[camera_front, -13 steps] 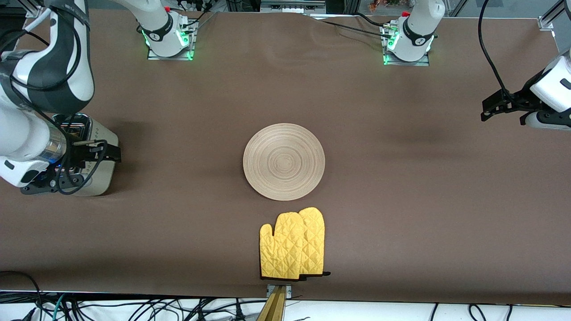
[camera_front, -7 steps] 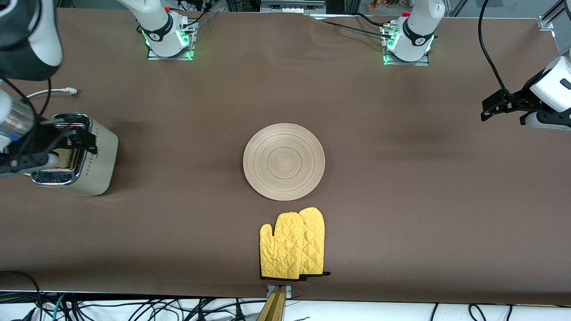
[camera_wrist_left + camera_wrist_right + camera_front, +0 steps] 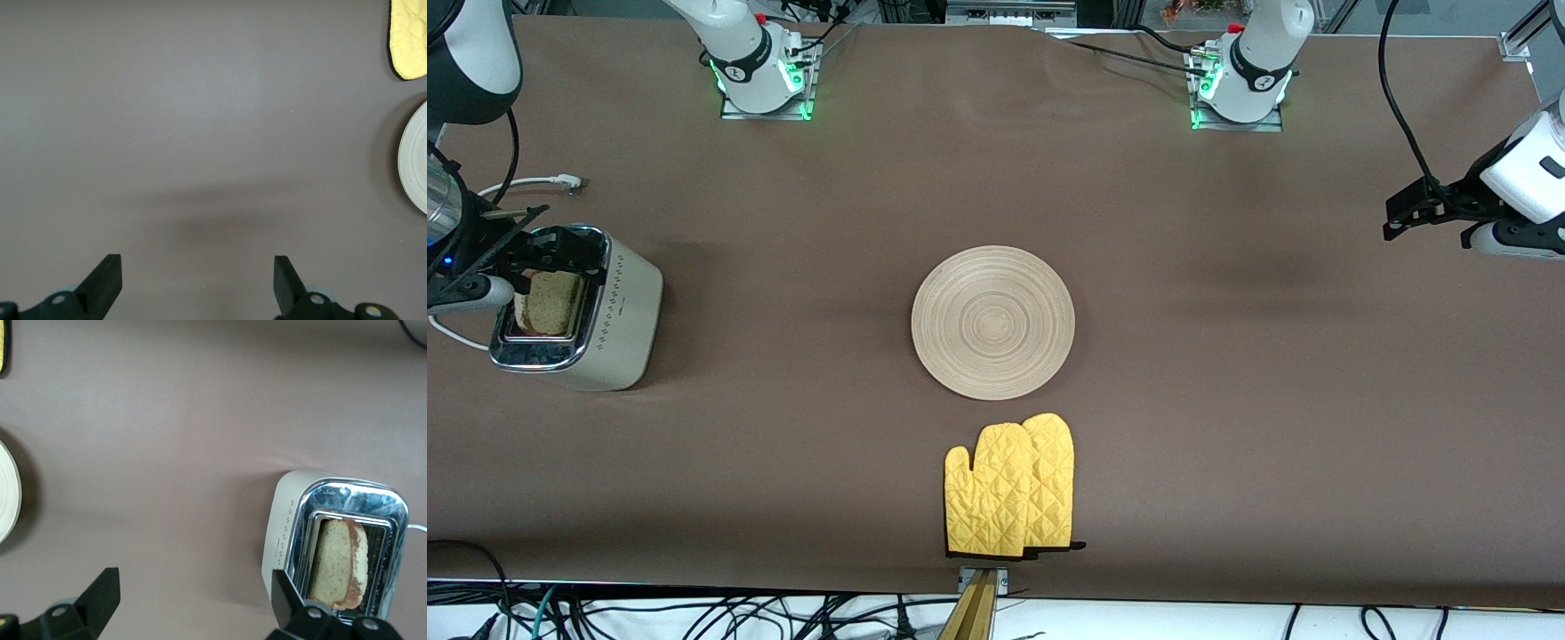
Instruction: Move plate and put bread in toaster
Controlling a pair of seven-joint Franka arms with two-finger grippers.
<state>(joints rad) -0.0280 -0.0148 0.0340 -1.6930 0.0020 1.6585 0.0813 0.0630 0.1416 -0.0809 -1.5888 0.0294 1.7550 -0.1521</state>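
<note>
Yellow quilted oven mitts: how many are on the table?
2, overlapping in one pile, nearer the front camera than the round light-wood plate. The upper mitt partly hides the lower one.

Nothing readable anywhere. Only a dotted pattern on the toaster [image 3: 618, 324], no lettering. No labels or numbers to make out elsewhere.

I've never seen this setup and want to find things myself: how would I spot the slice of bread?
Look to the right arm's end of the brown table, where a boxy cream-white toaster with a chrome top stands. The bread sits upright in one of its slots, sticking out above the chrome. It is the only speckled light-brown thing with a darker crust; the plate and yellow oven mitts lie flat mid-table.
</note>
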